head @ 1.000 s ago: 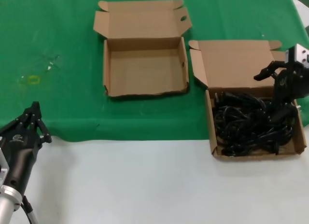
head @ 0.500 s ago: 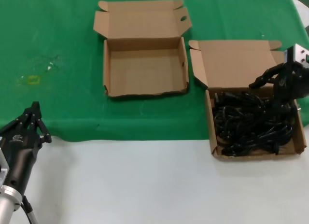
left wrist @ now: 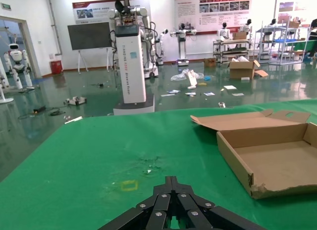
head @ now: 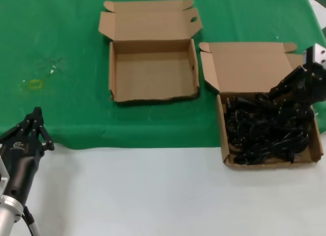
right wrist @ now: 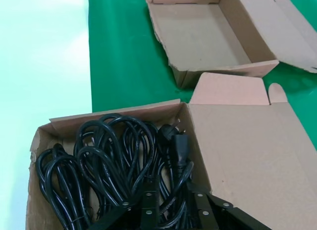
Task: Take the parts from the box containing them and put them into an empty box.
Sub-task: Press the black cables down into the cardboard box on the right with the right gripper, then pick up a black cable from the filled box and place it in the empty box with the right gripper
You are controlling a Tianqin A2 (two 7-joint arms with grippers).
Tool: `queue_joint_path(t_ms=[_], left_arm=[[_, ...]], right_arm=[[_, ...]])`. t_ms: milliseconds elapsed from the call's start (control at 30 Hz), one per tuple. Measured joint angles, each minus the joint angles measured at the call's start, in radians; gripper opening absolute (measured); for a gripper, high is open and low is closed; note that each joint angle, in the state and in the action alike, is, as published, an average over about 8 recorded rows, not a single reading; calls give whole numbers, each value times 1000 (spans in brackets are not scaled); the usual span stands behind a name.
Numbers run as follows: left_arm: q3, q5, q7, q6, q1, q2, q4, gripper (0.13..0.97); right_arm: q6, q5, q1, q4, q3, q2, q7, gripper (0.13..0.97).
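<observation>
Since a second ago your right gripper [head: 285,101] has gone from wide open to mostly closed in the heap of cords, its fingers now tilted in among the loops; nothing else has shifted. The parts [head: 265,129] all lie directly under and around it, filling the tray of the box containing them [head: 244,63]. The wrist view shows the fingers [right wrist: 148,210] drawn closer with cord between them, so read the gripper as closing on it.

You are at the pick step, and none of the parts has crossed over. Next, finish closing on one bundle and lift straight up until its loops clear the rim. Expect neighbours to tangle and ride along.

The box's far wall and tall flap stand just beyond the gripper, its side wall close beside it. The empty box [head: 153,73] sits well off toward your left arm's side, with open green cloth [head: 61,42] between. Your left gripper [head: 36,125] waits closed, parked near the cloth's edge.
</observation>
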Motion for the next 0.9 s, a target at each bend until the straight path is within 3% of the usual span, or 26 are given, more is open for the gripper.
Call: queue_joint_path(t_ms=[167, 900], left_arm=[[0, 0, 0, 0, 0, 0, 0, 144], [0, 0, 0, 0, 0, 0, 0, 144]], right_arm=[[-13, -3, -13, 65, 10, 26, 42, 236], [-52, 6, 11, 232, 54, 60, 182, 172]])
